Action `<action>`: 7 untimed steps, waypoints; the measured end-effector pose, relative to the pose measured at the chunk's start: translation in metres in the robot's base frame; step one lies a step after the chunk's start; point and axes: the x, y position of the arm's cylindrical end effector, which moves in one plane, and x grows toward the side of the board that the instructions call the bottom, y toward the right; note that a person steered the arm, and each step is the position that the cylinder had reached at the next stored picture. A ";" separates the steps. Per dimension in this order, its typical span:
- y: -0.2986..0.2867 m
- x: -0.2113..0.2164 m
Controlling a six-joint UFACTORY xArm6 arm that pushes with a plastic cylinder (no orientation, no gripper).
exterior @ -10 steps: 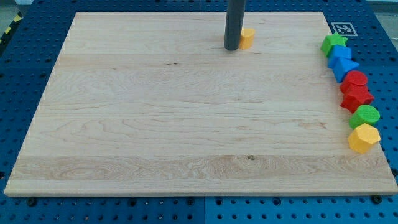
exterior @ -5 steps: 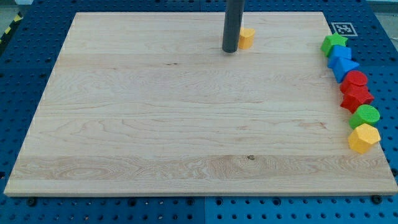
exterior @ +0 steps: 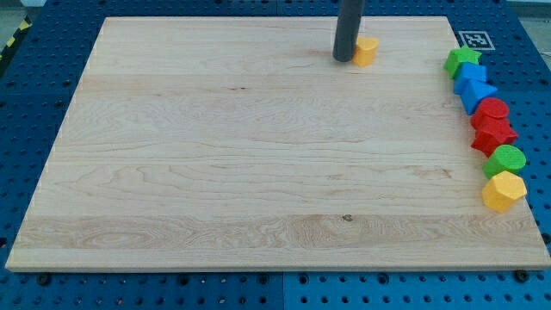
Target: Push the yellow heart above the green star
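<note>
The yellow heart (exterior: 367, 51) lies near the view's top edge of the wooden board (exterior: 258, 155), right of centre. My tip (exterior: 344, 58) stands directly at the heart's left side, touching or almost touching it. The green star (exterior: 462, 60) sits at the view's right edge, at the top of a column of blocks. The heart is well to the left of the star, at about the same height in the view.
Below the green star a column runs down the right edge: two blue blocks (exterior: 473, 83), a red round block (exterior: 492, 110), a red star (exterior: 493, 135), a green round block (exterior: 505, 160) and a yellow hexagon (exterior: 504, 190). A marker tag (exterior: 473, 39) lies at top right.
My tip has moved to the view's right and pushed the yellow heart to the right with it, closer to the green star. The other blocks have not moved.
</note>
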 end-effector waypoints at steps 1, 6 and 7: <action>0.010 0.000; 0.062 -0.001; 0.066 0.002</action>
